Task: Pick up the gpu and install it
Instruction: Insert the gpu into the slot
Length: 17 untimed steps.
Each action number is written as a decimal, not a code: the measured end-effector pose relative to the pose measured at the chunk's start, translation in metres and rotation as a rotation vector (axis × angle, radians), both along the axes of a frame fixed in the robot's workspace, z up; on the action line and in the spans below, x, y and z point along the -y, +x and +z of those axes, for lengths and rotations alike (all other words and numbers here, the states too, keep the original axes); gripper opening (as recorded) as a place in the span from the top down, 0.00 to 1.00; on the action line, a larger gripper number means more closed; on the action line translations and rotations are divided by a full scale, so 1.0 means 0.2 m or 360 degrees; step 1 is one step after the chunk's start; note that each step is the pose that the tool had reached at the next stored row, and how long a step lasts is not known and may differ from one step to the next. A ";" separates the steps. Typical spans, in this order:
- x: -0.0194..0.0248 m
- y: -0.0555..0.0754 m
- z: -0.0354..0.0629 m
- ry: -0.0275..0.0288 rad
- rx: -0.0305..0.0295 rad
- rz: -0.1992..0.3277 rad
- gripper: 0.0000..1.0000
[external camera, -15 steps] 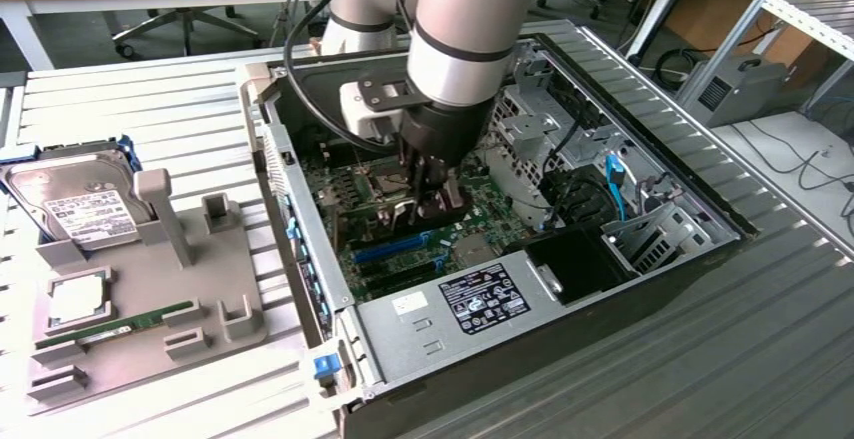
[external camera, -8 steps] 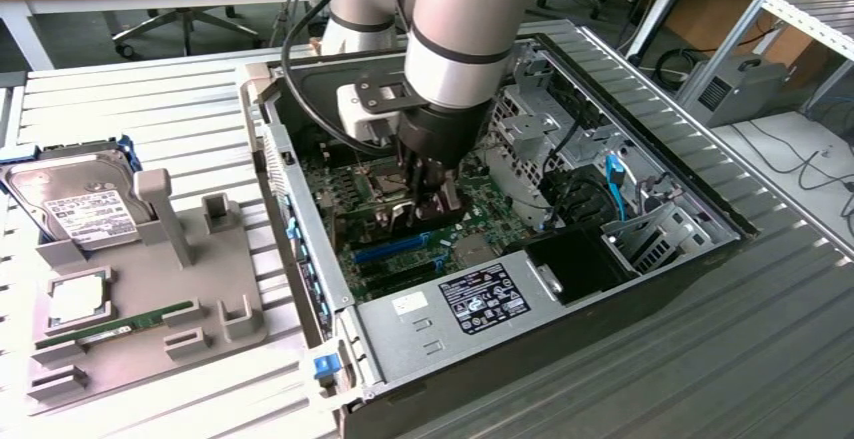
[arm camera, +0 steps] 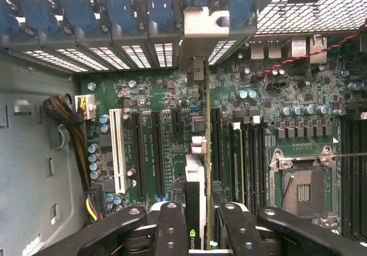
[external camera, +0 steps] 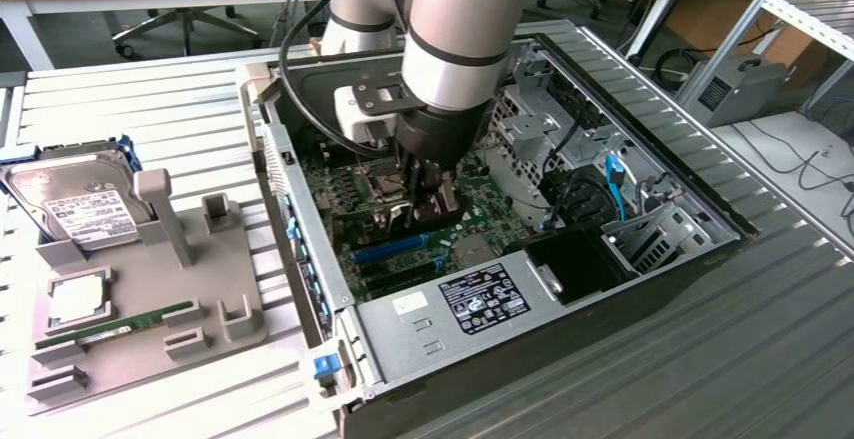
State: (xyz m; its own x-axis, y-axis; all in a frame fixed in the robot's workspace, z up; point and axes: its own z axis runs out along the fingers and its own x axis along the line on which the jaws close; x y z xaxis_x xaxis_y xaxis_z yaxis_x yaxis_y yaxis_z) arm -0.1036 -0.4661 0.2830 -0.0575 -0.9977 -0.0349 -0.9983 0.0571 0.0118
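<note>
The tool (arm camera: 204,224) is reaching down inside the open computer case (external camera: 441,324) and is pinching the gpu (arm camera: 195,181) between its two black fingers (arm camera: 171,227). The card is standing on edge over the green motherboard (arm camera: 166,101), among the long expansion slots beside the CPU socket (arm camera: 304,187). On the worktop (external camera: 160,99), a hard drive (external camera: 80,204) and a RAM stick (external camera: 114,326) are sitting in a grey holder (external camera: 200,279).
</note>
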 end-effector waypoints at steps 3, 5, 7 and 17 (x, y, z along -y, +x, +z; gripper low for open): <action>0.000 0.00 0.000 0.00000 0.00001 0.0000 0.73; 0.000 -0.01 0.000 0.00000 0.00001 0.0000 0.73; 0.000 -0.01 0.000 0.00000 0.00001 0.0000 0.73; 0.000 -0.04 0.000 0.00000 0.00000 0.0000 0.73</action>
State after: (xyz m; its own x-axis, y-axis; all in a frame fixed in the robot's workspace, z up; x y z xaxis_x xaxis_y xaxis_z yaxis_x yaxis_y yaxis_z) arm -0.1110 -0.4661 0.2830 -0.0576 -0.9977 -0.0348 -0.9983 0.0572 0.0118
